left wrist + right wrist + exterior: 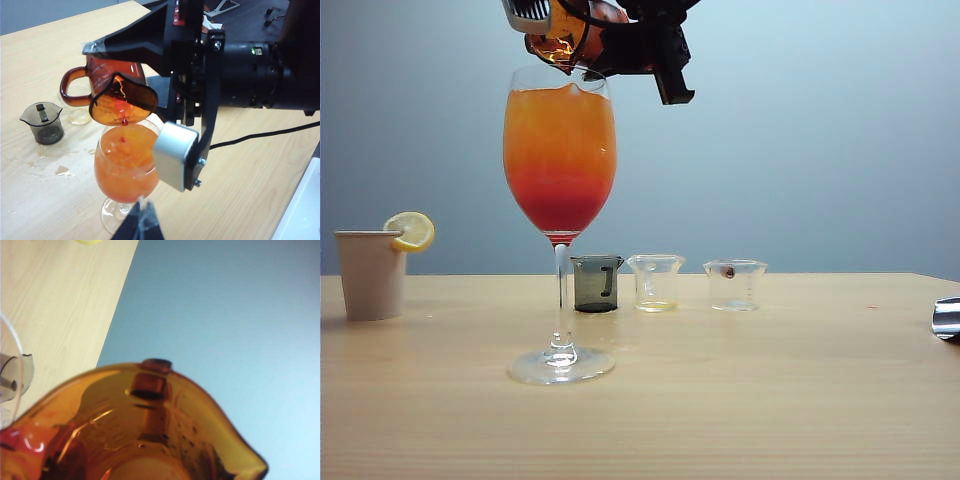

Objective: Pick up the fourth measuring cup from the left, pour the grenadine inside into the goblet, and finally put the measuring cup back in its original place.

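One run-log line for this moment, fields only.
phase: pouring | right end effector: holds red-brown cup tipped above goblet | syrup: dripping in | left end effector: closed, empty

Light wood table (770, 400): goblet (560, 200), paper cup (370, 275), grey cup (595, 283), two clear cups (655, 282).

Bright, even light; soft shadows; blurred close-up in right wrist view.

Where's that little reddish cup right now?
The fourth measuring cup is at the exterior view's top left, tipped over the goblet in the right claw.
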